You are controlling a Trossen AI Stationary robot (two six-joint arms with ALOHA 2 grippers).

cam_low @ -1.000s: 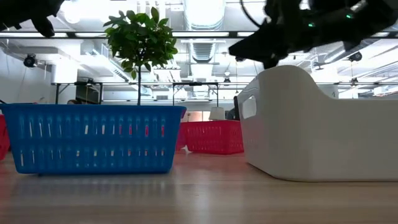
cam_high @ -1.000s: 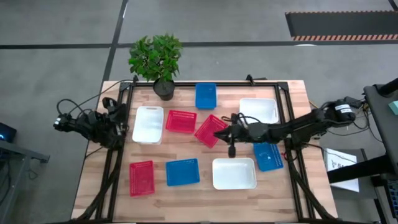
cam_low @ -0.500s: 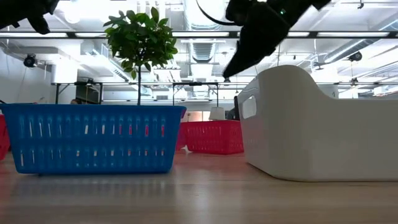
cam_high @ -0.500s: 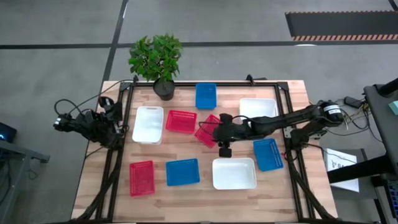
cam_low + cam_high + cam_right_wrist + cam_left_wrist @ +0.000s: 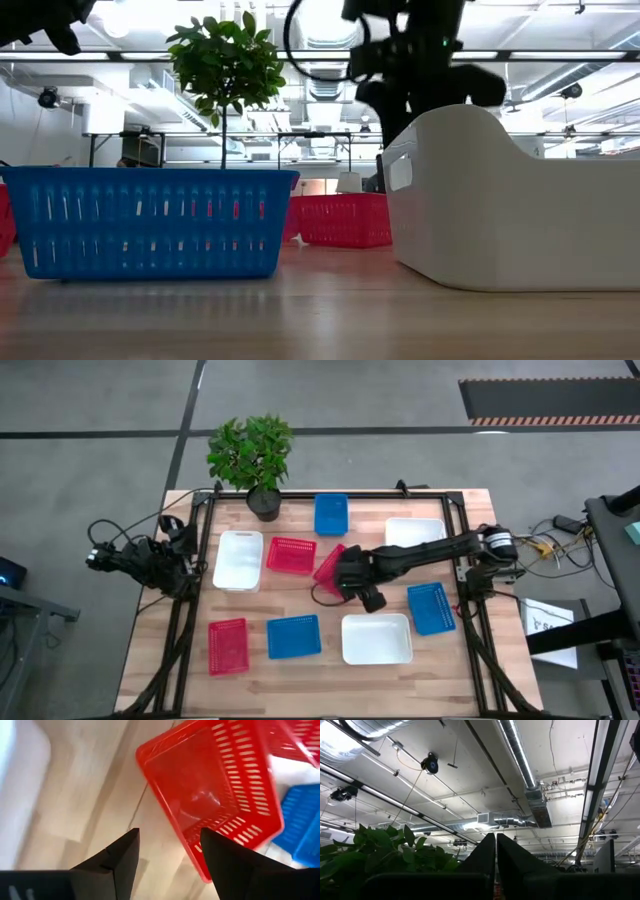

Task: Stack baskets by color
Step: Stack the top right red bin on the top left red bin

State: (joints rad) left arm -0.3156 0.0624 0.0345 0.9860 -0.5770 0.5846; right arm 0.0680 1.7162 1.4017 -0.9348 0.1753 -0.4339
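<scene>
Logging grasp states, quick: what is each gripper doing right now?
Left gripper: shut, empty, parked above the table's left side.
Right gripper: open, holding nothing, above the tilted red basket.

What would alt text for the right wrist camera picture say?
The right tool, its two dark fingers spread open, hangs above the wooden table with the near corner of an empty red mesh basket between them. A blue basket shows beyond the red one.

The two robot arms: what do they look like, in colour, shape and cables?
Both arms are dark, slim and jointed, with loose black cables. The right arm has a pale ring at one joint. The right gripper has two black fingers tapering to tips; the left gripper has two flat black fingers.
</scene>
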